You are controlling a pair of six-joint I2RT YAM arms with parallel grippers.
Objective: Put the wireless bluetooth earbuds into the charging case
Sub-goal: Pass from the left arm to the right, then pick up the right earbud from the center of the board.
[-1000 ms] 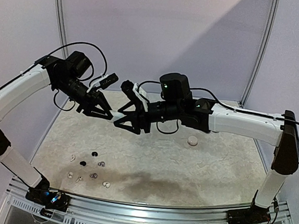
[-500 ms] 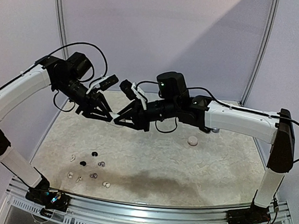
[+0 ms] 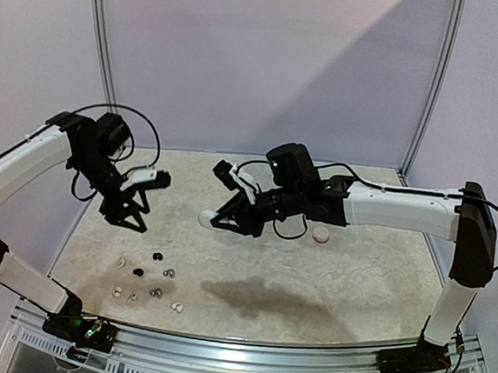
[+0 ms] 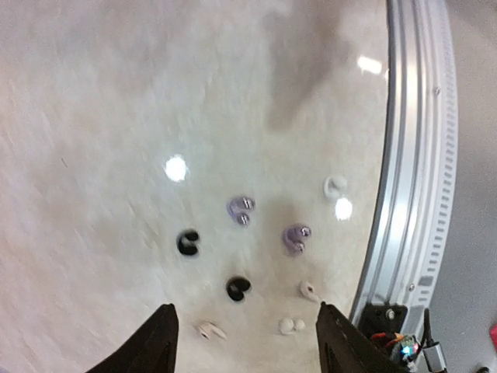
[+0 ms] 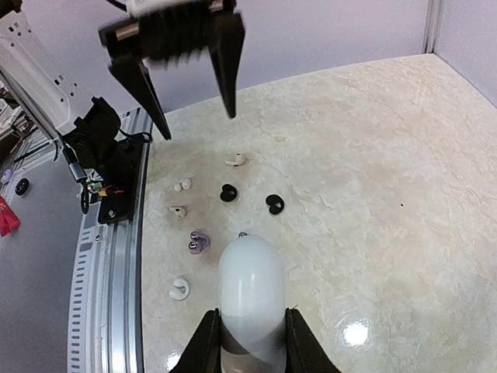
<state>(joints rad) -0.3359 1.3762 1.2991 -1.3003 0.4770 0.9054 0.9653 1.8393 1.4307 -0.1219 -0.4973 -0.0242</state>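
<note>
Now the white charging case (image 5: pixel 250 284) sits clamped between the narrowed fingers of the right gripper (image 3: pixel 221 222), off to the right of the earbuds (image 4: pixel 187 242) and farther back. The left gripper (image 4: pixel 247 317), which met it in mid-air a second ago, has let go and swung down. It hangs directly above the earbuds, fingers spread wide and empty. The handover looks finished, so picking a bud likely comes next.
</note>
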